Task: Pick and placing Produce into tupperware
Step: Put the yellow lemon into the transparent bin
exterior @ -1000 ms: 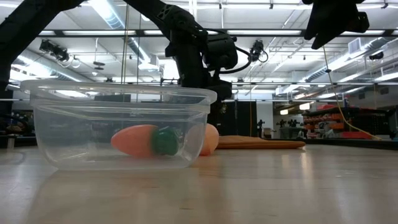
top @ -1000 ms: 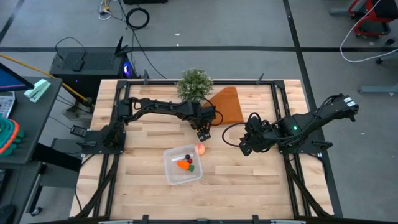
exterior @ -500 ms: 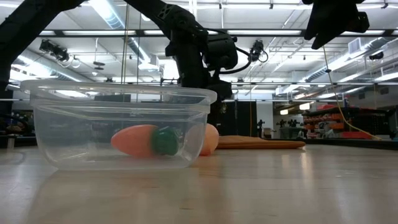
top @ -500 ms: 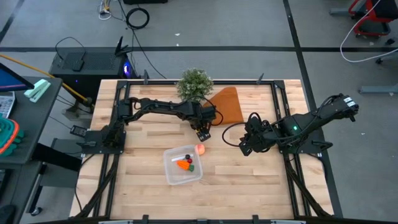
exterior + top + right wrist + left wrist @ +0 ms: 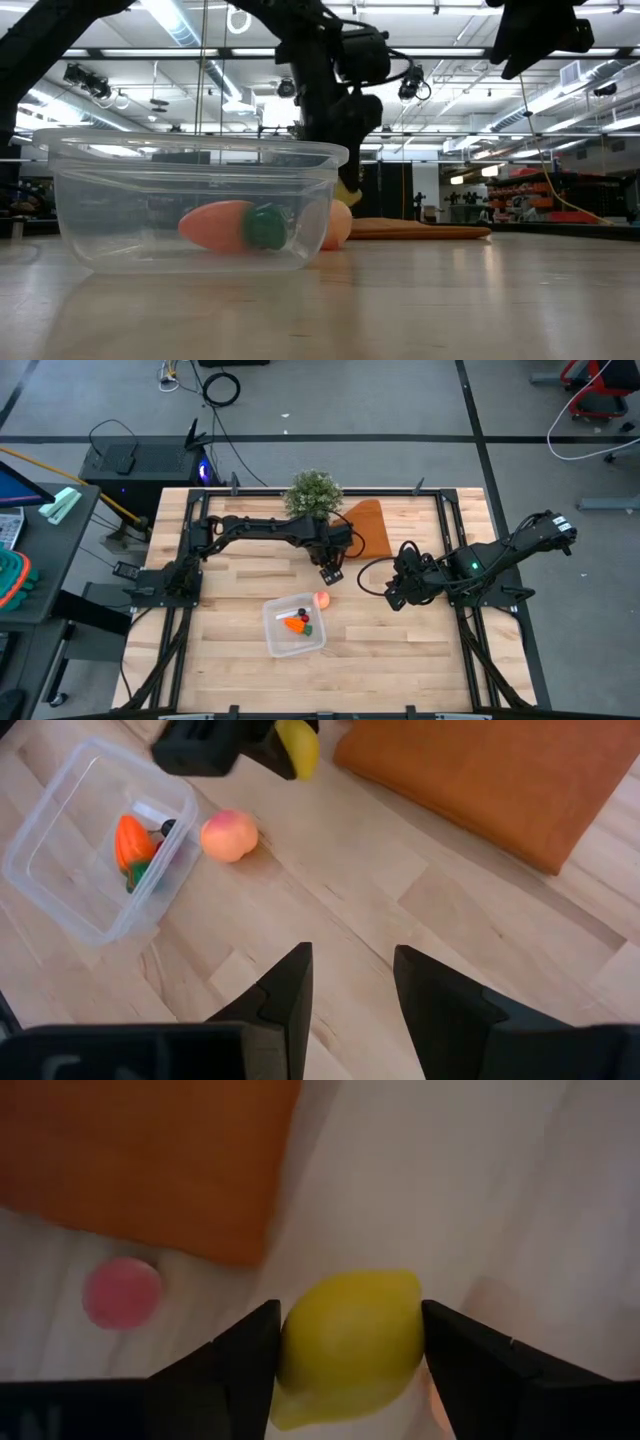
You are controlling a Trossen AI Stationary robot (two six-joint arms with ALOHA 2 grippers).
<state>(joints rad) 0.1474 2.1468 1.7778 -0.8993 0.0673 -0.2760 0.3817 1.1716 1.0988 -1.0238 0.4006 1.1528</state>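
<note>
My left gripper (image 5: 330, 571) is shut on a yellow lemon (image 5: 350, 1340), above the table between the orange-brown wedge (image 5: 365, 528) and the clear tupperware (image 5: 293, 625). The lemon also shows in the right wrist view (image 5: 298, 745) and the low view (image 5: 347, 191). The tupperware holds an orange carrot with a green top (image 5: 130, 842) and small dark bits. A peach-pink ball (image 5: 321, 600) rests on the table against the tupperware's far right corner. My right gripper (image 5: 350, 982) is open and empty, to the right of the ball. My left gripper pinches the lemon between its two fingers (image 5: 245, 1360), which are on the lemon's two opposite sides (image 5: 295, 1345). The fingers come from above, pointing down. The lemon is lifted clear of the table.
A bushy green plant (image 5: 313, 495) stands at the table's far edge beside the wedge. The wedge lies flat on the table close behind the left gripper. Bare wood lies to the near side and to the right of the tupperware (image 5: 390, 650).
My left gripper has risen, carrying the lemon upward, and has shifted slightly toward the table's far right. The tupperware, the carrot and the peach ball stay where they were.
</note>
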